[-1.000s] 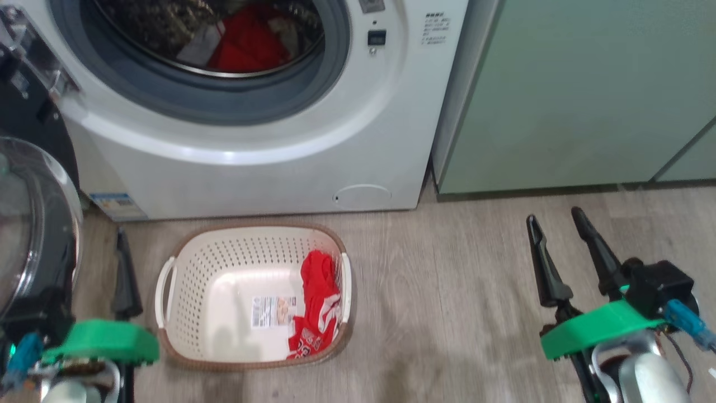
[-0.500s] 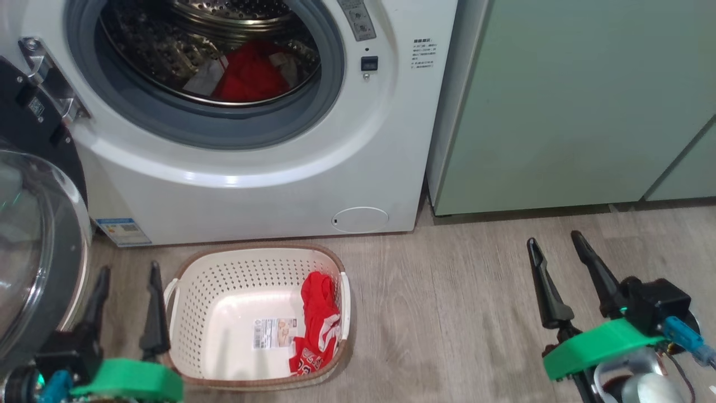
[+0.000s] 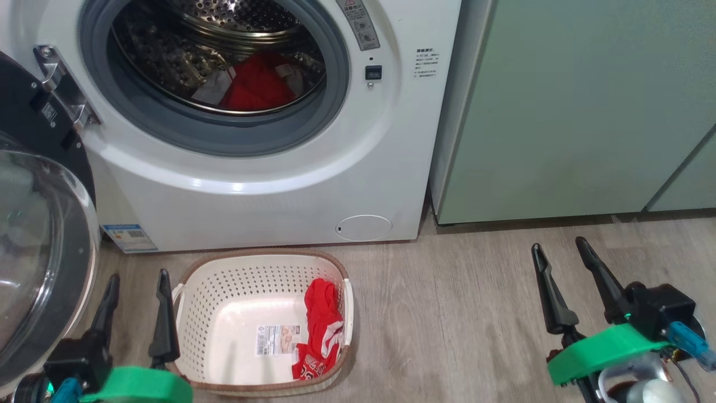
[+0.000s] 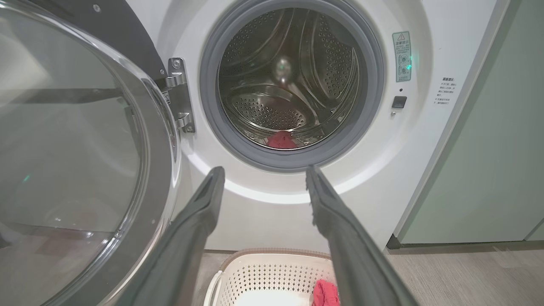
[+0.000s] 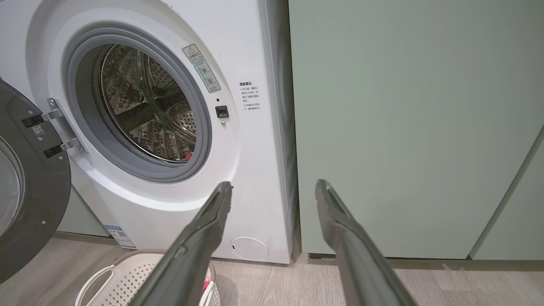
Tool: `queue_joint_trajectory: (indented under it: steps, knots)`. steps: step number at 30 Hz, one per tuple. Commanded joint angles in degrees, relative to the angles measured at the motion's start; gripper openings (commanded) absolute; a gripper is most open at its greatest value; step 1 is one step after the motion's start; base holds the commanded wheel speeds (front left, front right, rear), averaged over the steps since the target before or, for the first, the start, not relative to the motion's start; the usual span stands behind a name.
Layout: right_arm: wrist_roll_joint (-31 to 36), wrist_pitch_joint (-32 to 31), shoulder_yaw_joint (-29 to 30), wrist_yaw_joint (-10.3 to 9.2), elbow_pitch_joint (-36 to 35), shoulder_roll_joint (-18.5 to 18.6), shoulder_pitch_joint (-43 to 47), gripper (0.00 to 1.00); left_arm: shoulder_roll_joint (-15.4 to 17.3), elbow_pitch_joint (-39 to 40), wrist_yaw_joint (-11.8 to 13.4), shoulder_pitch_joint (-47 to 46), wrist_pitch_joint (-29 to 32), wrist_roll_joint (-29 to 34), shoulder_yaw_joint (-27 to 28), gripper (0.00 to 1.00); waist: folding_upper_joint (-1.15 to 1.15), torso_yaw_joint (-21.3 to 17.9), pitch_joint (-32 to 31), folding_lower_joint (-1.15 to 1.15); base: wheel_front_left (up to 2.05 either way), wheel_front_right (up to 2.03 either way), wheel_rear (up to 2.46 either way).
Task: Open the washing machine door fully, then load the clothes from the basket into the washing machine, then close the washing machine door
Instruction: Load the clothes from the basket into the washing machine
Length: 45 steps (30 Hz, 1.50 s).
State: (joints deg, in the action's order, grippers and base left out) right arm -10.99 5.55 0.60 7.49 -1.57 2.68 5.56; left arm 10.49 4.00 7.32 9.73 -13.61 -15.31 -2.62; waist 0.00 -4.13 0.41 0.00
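Standing open, washing machine door [image 3: 33, 252] crowds the left claw [image 3: 139, 275] beside basket [image 3: 224, 280].

The washing machine door [image 3: 39, 252] runs off the left edge; the label [image 3: 281, 340] is unreadable.

No words are clear enough to read. On the front of the washing machine [image 3: 251, 212], a pale warning sticker [image 4: 401, 56] shows a triangle sign. A block of Chinese print [image 4: 447, 91] beside it is too small to read. A blue energy sticker [image 3: 130, 238] sits low at the left. A paper label [image 3: 281, 340] lies on the base of the basket [image 3: 235, 274]. A small QR sticker [image 5: 38, 130] is on the washing machine door [image 5: 38, 191].
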Motion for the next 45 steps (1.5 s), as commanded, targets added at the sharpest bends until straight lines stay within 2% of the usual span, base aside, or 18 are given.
queue_joint_trajectory:
  steps: [1,18,27,34,40,41,42,45]
  knots:
    - [0.29,0.12,-0.98,0.0,-2.24,0.2,-1.31,1.0,0.0,2.15,0.51,-1.38,-0.14,-0.19,1.96,1.0,0.0,0.04,0.01,0.0,0.0,0.0,0.0]
    - [0.41,0.14,-0.53,0.0,-2.84,0.2,-1.63,1.0,-0.04,1.63,1.08,-2.58,-0.18,-0.32,1.06,1.0,0.0,0.49,1.03,0.0,0.0,0.0,0.0]
    - [0.39,0.64,-0.46,0.0,-4.09,0.2,-3.92,1.0,0.08,0.79,0.47,-6.72,0.59,0.15,-0.89,1.0,0.0,0.39,6.72,0.0,0.0,0.0,0.0]
    - [0.27,1.59,-0.05,0.0,-6.01,0.2,-7.91,1.0,-0.66,-5.33,-2.99,-15.34,2.35,-0.29,-5.03,1.0,0.0,-0.41,16.48,0.0,0.0,0.0,0.0]
    - [0.0,2.81,-0.55,0.0,-6.83,0.2,-12.26,1.0,-2.03,-16.82,-7.1,-25.28,3.99,-1.63,-8.14,1.0,0.0,-2.28,25.92,0.0,0.0,0.0,0.0]
    - [0.0,2.81,-0.55,0.0,-6.83,0.2,-12.26,1.0,-2.03,-16.82,-7.1,-25.28,3.99,-1.63,-8.14,1.0,0.0,-2.28,25.92,0.0,0.0,0.0,0.0]
    - [-0.21,3.4,-0.95,0.0,-6.83,0.2,-13.63,1.0,-2.58,-21.25,-8.23,-28.66,4.39,-2.29,-8.63,1.0,0.0,-3.06,28.76,0.0,0.0,0.0,0.0]
    - [-0.48,4.27,-1.64,0.0,-6.67,0.2,-15.42,1.0,-3.29,-27.88,-9.87,-33.66,4.77,-3.16,-9.26,1.0,0.0,-4.21,32.58,0.0,0.0,0.0,0.0]
